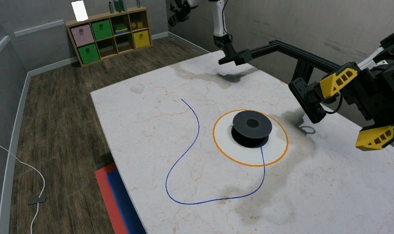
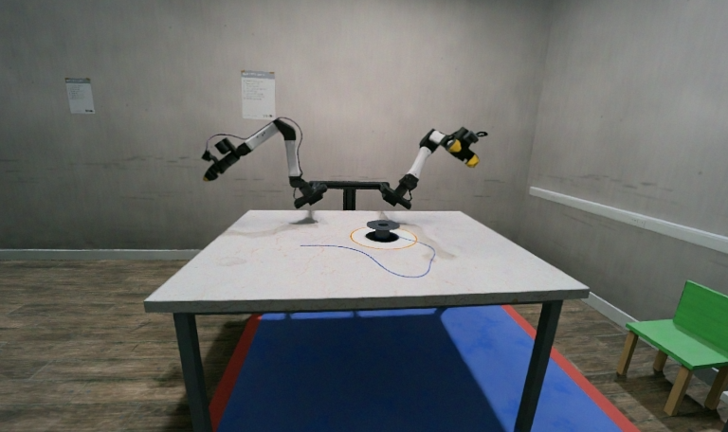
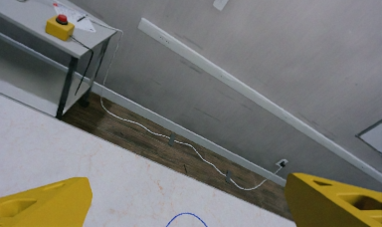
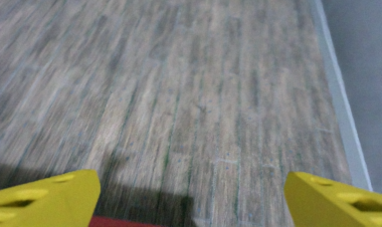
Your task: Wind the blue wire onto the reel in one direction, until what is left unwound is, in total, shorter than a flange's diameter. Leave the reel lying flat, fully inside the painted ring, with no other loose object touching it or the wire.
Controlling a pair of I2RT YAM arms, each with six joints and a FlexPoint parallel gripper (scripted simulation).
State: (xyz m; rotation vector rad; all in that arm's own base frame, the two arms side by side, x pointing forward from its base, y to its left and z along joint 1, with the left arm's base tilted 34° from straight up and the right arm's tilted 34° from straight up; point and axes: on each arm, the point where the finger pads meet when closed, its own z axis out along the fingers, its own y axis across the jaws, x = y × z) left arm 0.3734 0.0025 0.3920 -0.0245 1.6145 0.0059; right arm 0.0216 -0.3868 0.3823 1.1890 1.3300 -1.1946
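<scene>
The black reel (image 1: 242, 130) (image 2: 382, 234) lies flat inside the orange ring (image 1: 258, 165) (image 2: 416, 238). Its hub looks bare in the exterior view. The blue wire (image 1: 198, 127) (image 2: 410, 277) (image 3: 186, 213) leaves the reel between the flanges, crosses the ring and lies in a long S-curve on the table, its free end left of the ring in the top view. My left gripper (image 1: 342, 118) (image 2: 464, 153) (image 3: 188, 184) is open, empty and raised above the table. My right gripper (image 2: 208, 178) (image 4: 191, 179) is open and empty, high up, away from the reel and wire.
The white table (image 1: 139, 109) (image 2: 225, 288) carries the reel and wire. A black crossbar (image 1: 304, 53) (image 2: 349, 185) joins the arm bases behind it. A green chair (image 2: 670, 339) stands beside the table. A side table (image 3: 95, 40) with a yellow button box (image 3: 59, 30) shows in the left wrist view.
</scene>
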